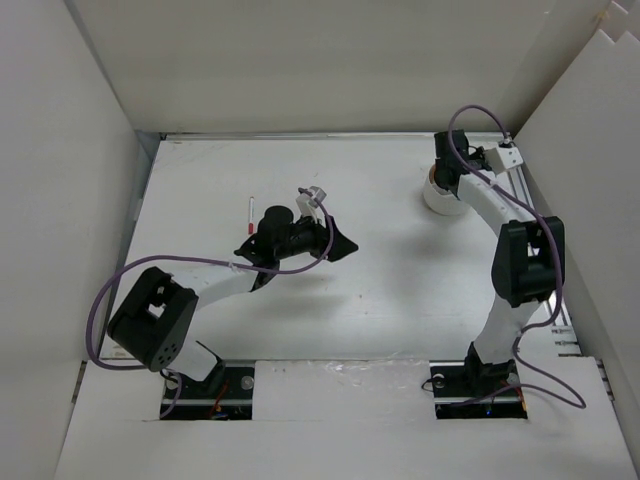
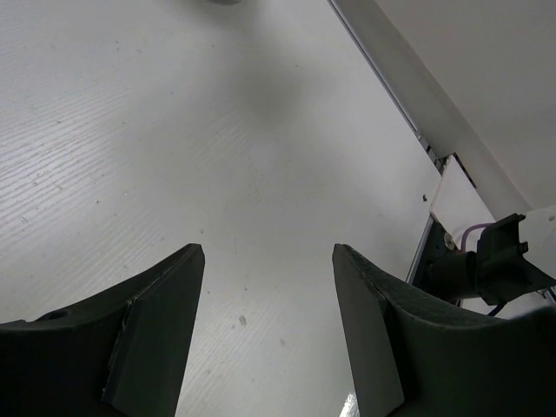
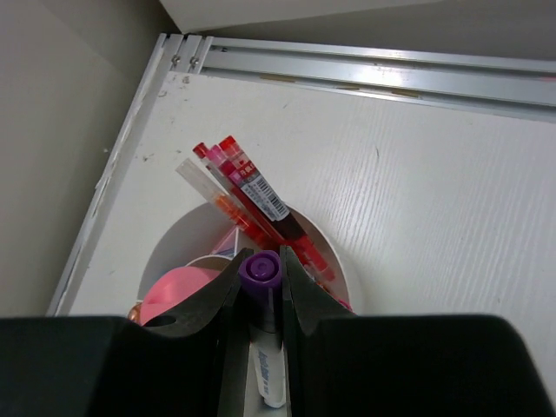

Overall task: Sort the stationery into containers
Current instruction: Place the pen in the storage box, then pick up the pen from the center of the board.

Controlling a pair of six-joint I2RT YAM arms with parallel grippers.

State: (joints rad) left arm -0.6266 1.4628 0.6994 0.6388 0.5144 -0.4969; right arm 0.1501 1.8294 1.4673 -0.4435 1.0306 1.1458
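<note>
Hanging directly over the cup (image 3: 165,252) in the far right corner, the right pincer (image 3: 261,291) was clamped on a purple-capped marker (image 3: 260,271), its long axis running along the fingers and down toward the red pens (image 3: 252,187) inside. One red-and-white pen (image 1: 250,212) lay on the tabletop (image 1: 380,300), lengthwise near-to-far, just beside the left arm (image 1: 215,285). The left pincer (image 2: 268,256) stood apart, empty, pointing away from it.
</note>
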